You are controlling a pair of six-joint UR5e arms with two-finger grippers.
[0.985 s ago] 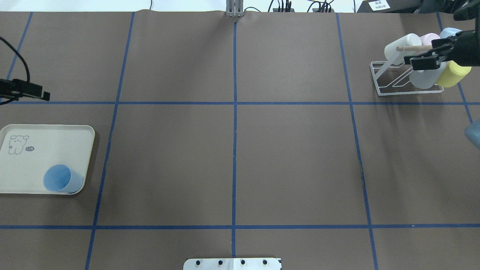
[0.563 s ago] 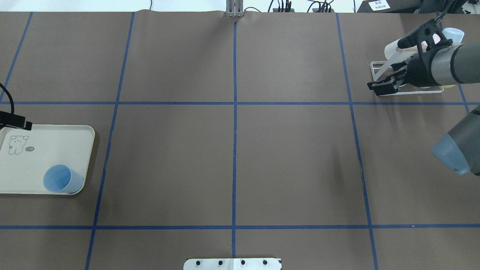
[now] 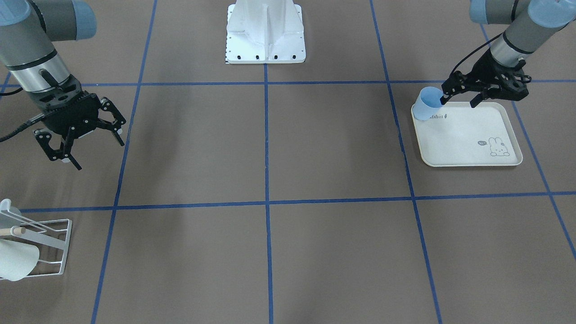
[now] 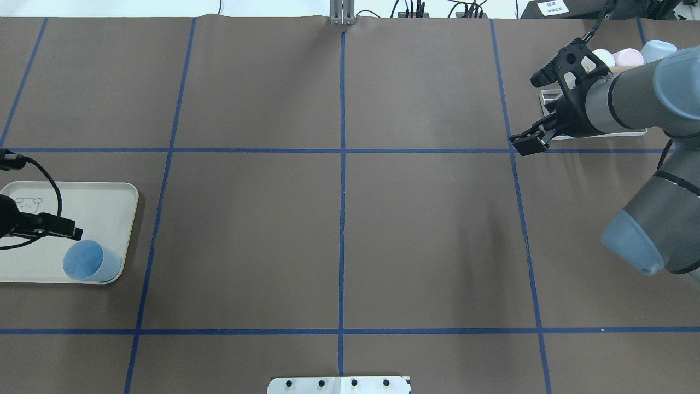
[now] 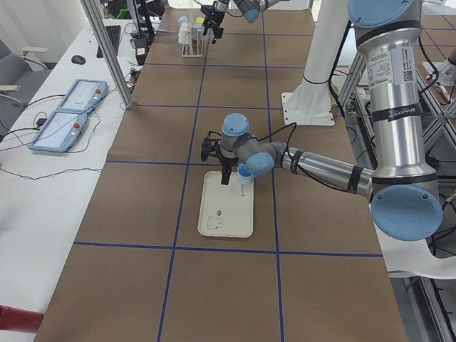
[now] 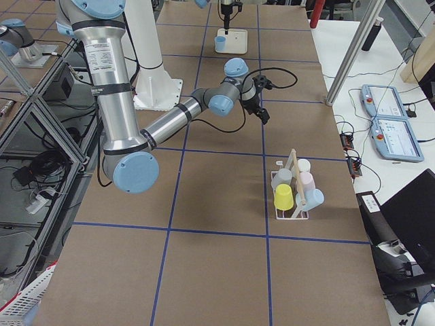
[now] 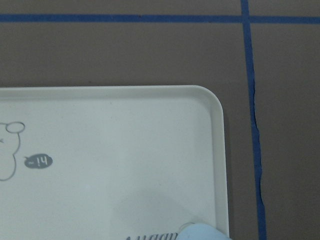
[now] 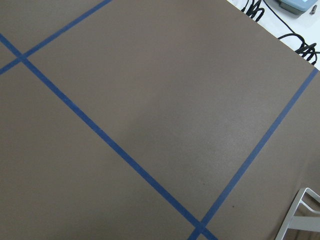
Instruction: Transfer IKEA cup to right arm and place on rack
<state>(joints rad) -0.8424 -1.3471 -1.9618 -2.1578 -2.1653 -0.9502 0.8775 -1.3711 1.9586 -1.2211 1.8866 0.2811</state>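
Blue IKEA cup point(image 3: 425, 104) stands upright, mouth up, on the cream tray point(image 3: 463, 135), in the corner nearest the robot base and toward mid-surface. Tray is on the robot's left side. Rack point(image 3: 45, 240) is well apart at the far right end, and already carries several cups point(image 6: 284, 197).

Left pincer point(image 3: 459, 100) hangs just beside the cup over the tray, jaws spread wide and nothing in them. One fingertip overlaps the rim in the front view, so I can't tell if it's touching. Right pincer point(image 3: 99, 153) also wide and empty, over bare surface between base and rack.

Handling guess: looks like thin plastic, so light, smooth and tapered. It's not fragile, but the wall probably flexes and a side squeeze could slide up the taper. I'd pinch the rim wall, one finger inside and one outside, with modest force. That leaves the lower body free for the right pincer at the handover. A nudge could tip it, or skate it across the tray.
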